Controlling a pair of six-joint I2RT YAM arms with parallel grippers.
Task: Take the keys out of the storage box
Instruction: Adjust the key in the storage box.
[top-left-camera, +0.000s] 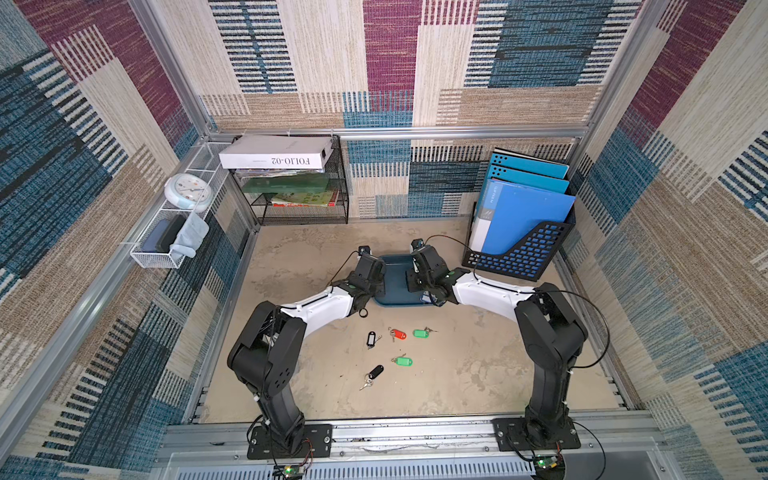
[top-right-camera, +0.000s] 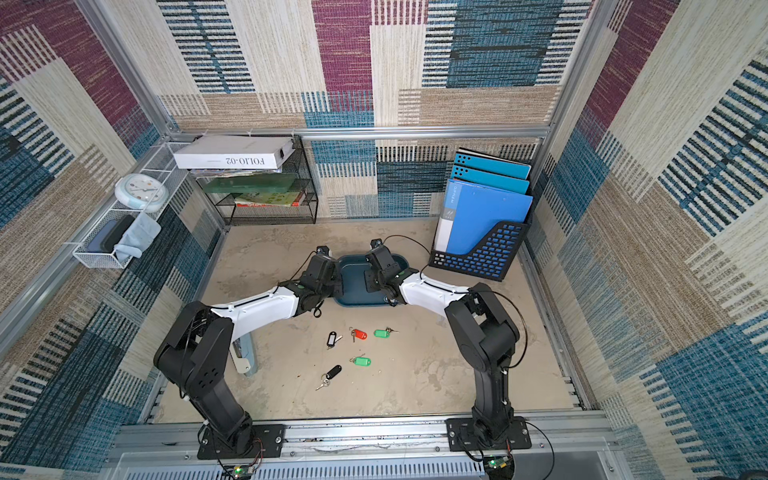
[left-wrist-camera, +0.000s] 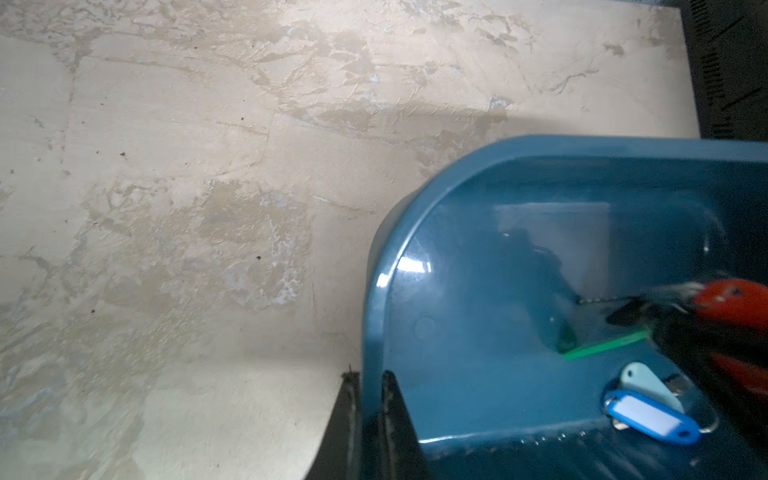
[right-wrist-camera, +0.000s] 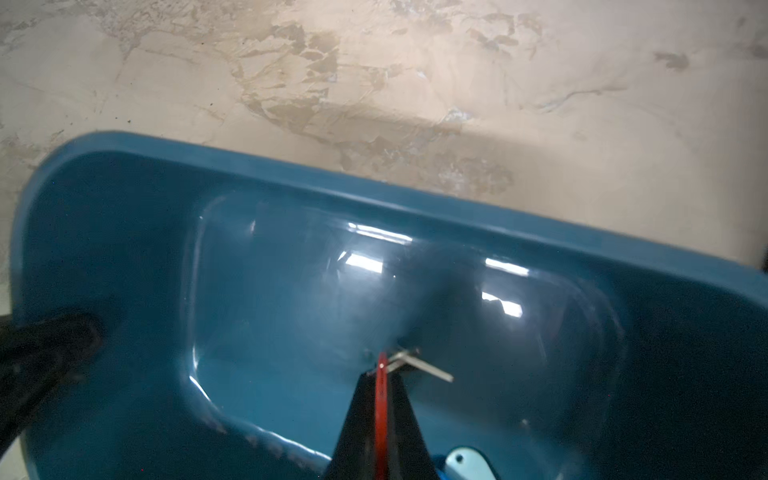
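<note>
Two hands meet at the storage box (top-left-camera: 395, 284): the left hand (left-wrist-camera: 370, 376) pinches its rim, the right hand (right-wrist-camera: 381, 368) clamps a red-tagged key (right-wrist-camera: 381, 399) (a blue-tagged key (left-wrist-camera: 650, 415) lies inside). Five keys (top-left-camera: 398, 334) rest on the beige desk (top-left-camera: 478, 374), between patchwork-carpet walls (top-left-camera: 390, 62).

Left arm (top-left-camera: 320, 307), right arm (top-left-camera: 486, 293) flank storage box (top-left-camera: 395, 282); table (top-left-camera: 311, 249) beyond seemingly open.

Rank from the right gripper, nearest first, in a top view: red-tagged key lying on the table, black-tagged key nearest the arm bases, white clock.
1. Red-tagged key on the table: just off the storage box, which the right gripper is over.
2. Black-tagged key: farther toward the bases.
3. White clock: on the left wire shelf.
</note>
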